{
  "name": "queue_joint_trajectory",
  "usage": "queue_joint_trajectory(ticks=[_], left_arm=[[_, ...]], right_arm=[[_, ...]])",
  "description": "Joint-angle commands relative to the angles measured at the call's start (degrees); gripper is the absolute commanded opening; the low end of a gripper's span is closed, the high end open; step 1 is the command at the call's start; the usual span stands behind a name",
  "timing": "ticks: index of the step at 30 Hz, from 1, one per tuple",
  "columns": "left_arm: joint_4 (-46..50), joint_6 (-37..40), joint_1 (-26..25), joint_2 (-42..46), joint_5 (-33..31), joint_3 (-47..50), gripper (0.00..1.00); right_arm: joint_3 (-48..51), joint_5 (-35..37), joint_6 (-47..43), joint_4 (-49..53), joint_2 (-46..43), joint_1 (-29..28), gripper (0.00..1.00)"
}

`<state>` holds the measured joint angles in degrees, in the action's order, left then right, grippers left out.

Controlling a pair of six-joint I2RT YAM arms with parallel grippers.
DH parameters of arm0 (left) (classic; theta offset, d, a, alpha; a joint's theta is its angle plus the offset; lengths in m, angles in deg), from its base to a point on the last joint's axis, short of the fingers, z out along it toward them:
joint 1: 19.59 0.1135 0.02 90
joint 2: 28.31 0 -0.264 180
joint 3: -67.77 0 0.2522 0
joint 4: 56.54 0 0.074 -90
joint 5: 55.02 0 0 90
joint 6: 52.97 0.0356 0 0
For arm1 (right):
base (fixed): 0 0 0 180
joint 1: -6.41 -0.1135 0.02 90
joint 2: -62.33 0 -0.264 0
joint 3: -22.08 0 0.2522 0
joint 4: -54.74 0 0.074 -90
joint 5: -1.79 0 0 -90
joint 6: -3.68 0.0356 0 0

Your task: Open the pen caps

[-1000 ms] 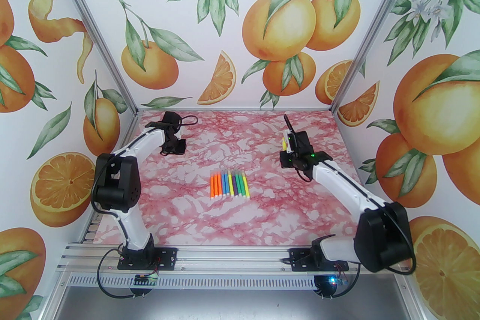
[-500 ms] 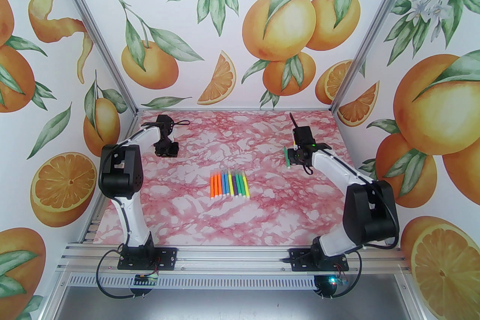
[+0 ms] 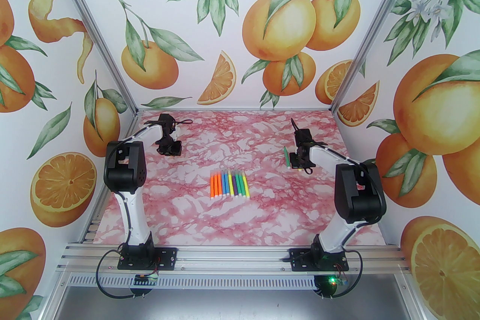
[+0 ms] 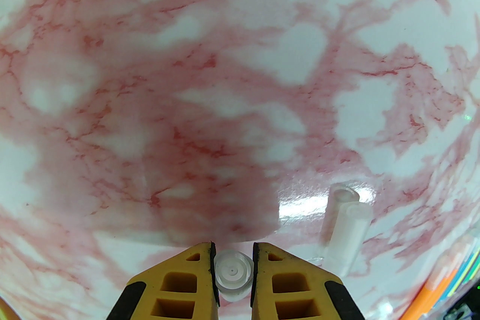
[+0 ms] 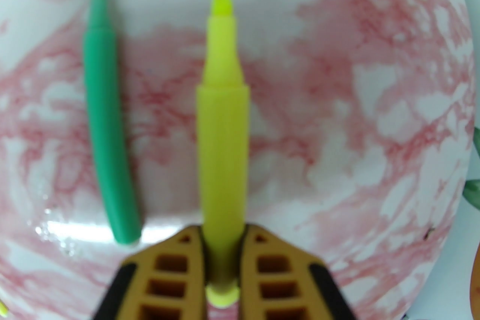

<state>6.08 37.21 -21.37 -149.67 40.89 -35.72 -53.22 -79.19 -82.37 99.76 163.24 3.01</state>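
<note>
My left gripper (image 4: 232,253) is shut on a small clear pen cap (image 4: 232,275), low over the table at the far left (image 3: 170,149). One more clear cap lies just to its right. My right gripper (image 5: 224,232) is shut on the barrel of a yellow marker (image 5: 223,116) whose bare chisel tip points away from the wrist. An uncapped green marker (image 5: 107,146) lies on the table beside it, also seen next to the right gripper (image 3: 299,160) as a green marker (image 3: 287,157). A row of several capped markers (image 3: 229,184) lies mid-table.
The pink marbled table (image 3: 232,221) runs from the aluminium rail at the arm bases to the orange-patterned back wall. Printed side walls stand close outside each arm. Marker ends (image 4: 453,273) show at the lower right of the left wrist view.
The right arm has swung its gripper down with the yellow marker, from raised to low beside the green marker. The left gripper has shifted slightly left, still closed. Both elbows moved forward.
</note>
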Motion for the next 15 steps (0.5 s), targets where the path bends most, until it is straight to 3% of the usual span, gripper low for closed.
queue_joint_trajectory(ticks=[1,15], left_arm=[[-0.6,0.2,0.2,-3.1,2.8,-0.8,0.01],[-1.5,-0.1,0.2,-4.3,4.6,0.3,0.07]], right_arm=[[-1.4,-1.9,-0.4,-1.4,1.0,0.5,0.00],[-2.8,-3.8,0.8,-0.9,4.2,1.1,0.08]])
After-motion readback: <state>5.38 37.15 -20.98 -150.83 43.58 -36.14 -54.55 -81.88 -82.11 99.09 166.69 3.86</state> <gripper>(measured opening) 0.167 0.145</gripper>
